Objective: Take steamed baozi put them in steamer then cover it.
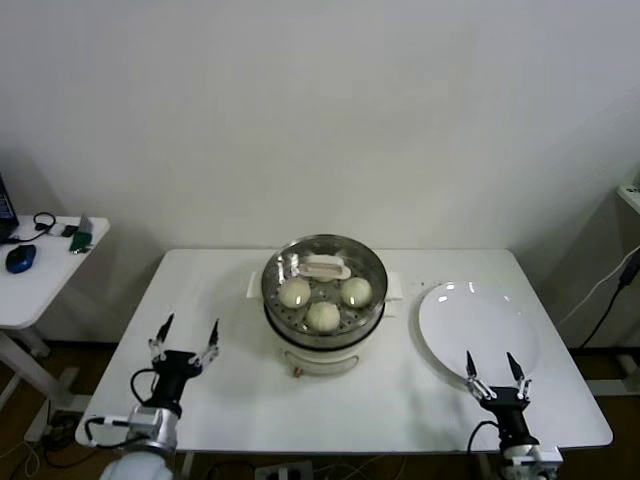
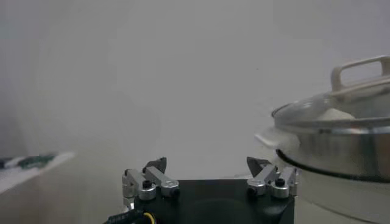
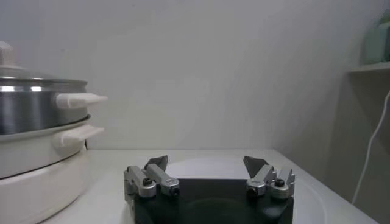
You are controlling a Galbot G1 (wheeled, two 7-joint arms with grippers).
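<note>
So the small round cream-white steamed baozi (image 1: 323, 315) are sitting inside the round shiny steel steamer (image 1: 322, 300) on its white pot base, smack in the middle of the white table (image 1: 230, 400), and the round clear glass cover (image 1: 324, 268) with its flat whitish handle is already on top. Through the glass I can only count three buns from the head view; a fourth might be tucked under the handle or the glare, can't say. The flat white plate (image 1: 480, 325) off to the robot's right of the steamer has nothing on it, so by my read the job looks pretty much finished, nothing obvious left but backing off. The left gripper (image 1: 184, 335) hangs near the table's front edge, well apart from the steamer, jaws spread wide and holding nothing. The right gripper (image 1: 492, 372) is at the near rim of the plate, jaws spread too, also empty. From the wrist views the steamer is cut off at the frame edge, so whether the cover seats evenly all round is hard to make out.
</note>
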